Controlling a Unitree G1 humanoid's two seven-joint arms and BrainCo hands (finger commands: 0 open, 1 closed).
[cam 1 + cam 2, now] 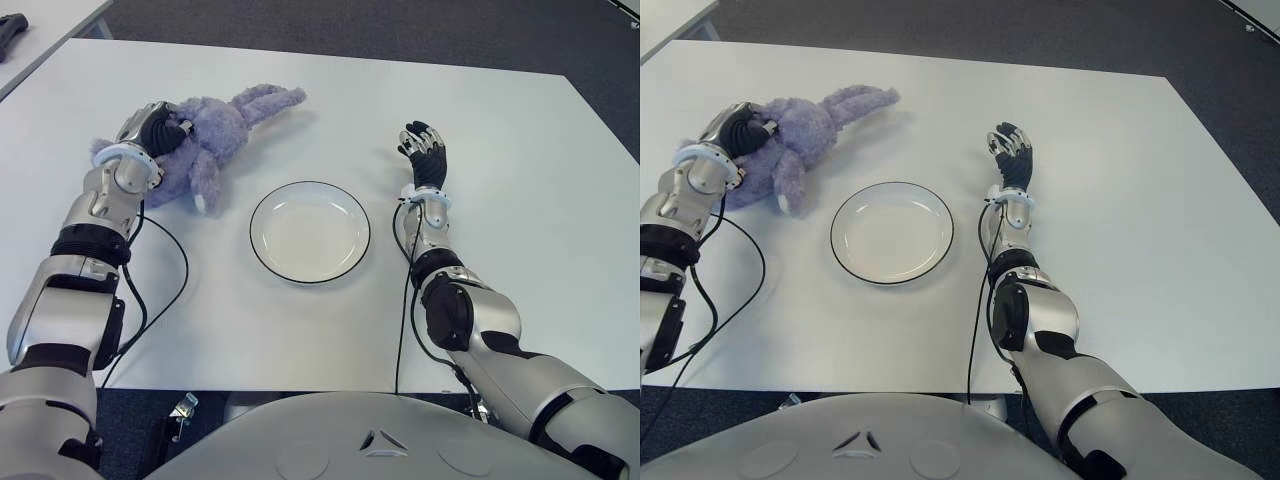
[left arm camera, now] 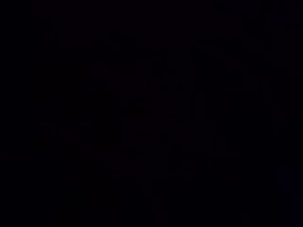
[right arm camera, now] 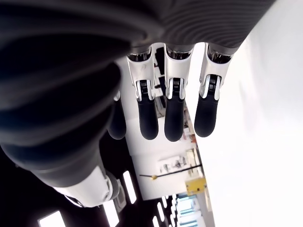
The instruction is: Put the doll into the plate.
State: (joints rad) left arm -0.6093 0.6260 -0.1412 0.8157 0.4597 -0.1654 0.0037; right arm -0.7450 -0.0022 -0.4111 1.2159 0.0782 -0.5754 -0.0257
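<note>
A purple plush rabbit doll (image 1: 218, 140) lies on its side on the white table (image 1: 500, 150), left of and beyond the plate, its ears pointing right. My left hand (image 1: 160, 130) sits on top of the doll's body with its fingers curled into the plush. The left wrist view is completely dark. A white plate (image 1: 345, 215) with a thin dark rim stands empty at the middle of the table. My right hand (image 1: 425, 150) shows just right of the plate, its fingers (image 3: 173, 113) partly curled and holding nothing.
Black cables (image 1: 170, 290) trail over the table from both forearms toward its near edge. A second table (image 1: 45, 25) with a dark object (image 1: 10, 35) stands at the far left. Dark carpet (image 1: 450, 30) lies beyond the far edge.
</note>
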